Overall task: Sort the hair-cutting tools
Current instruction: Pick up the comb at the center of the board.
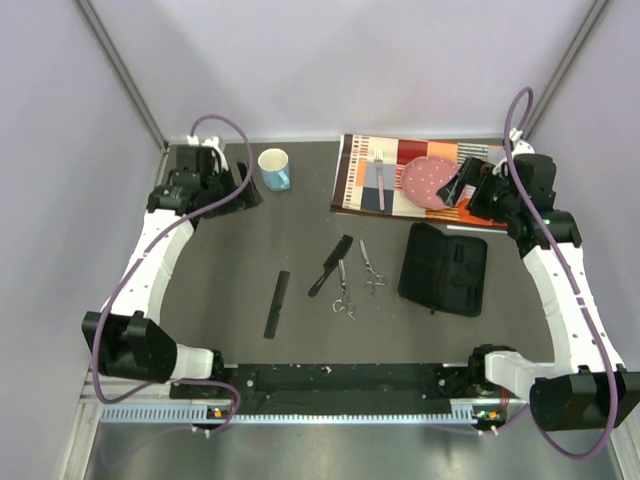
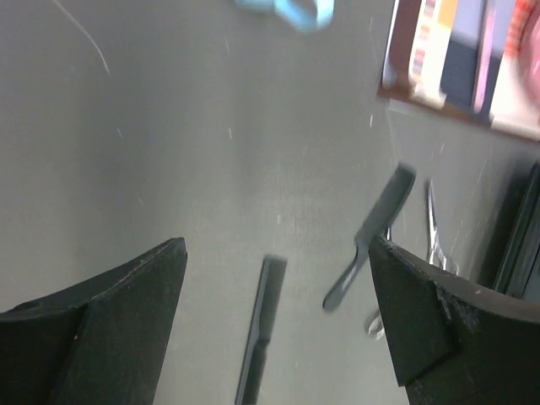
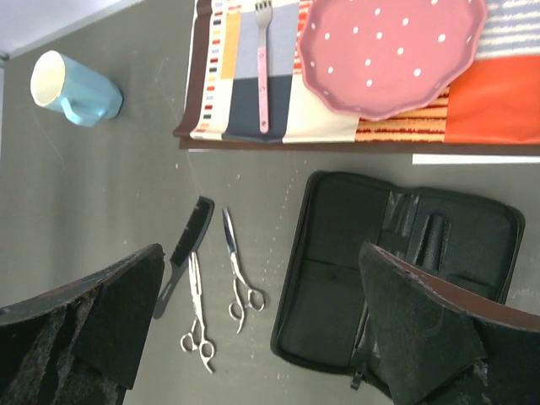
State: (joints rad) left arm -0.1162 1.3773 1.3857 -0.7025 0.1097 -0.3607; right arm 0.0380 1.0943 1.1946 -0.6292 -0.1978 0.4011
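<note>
Flat comb (image 1: 277,303) sits lowest centre on the table (image 1: 220,260), loose.
Just above and right: two scissors (image 1: 343,288), handled comb (image 1: 331,265) at their left, zip case (image 1: 443,269) further right. Left hand (image 2: 278,245) upper left, right hand (image 3: 260,249) upper right, both spread, holding nothing.

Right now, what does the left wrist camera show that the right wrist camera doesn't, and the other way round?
Only the left wrist: the flat straight black comb, lying low in the frame between its own fingers. Only the right wrist: the two thin silver scissors shown whole, and the inside of the open black zip case; the left wrist catches just parts of these. Both: the slim black handled comb, the light blue mug and the striped placemat.
</note>
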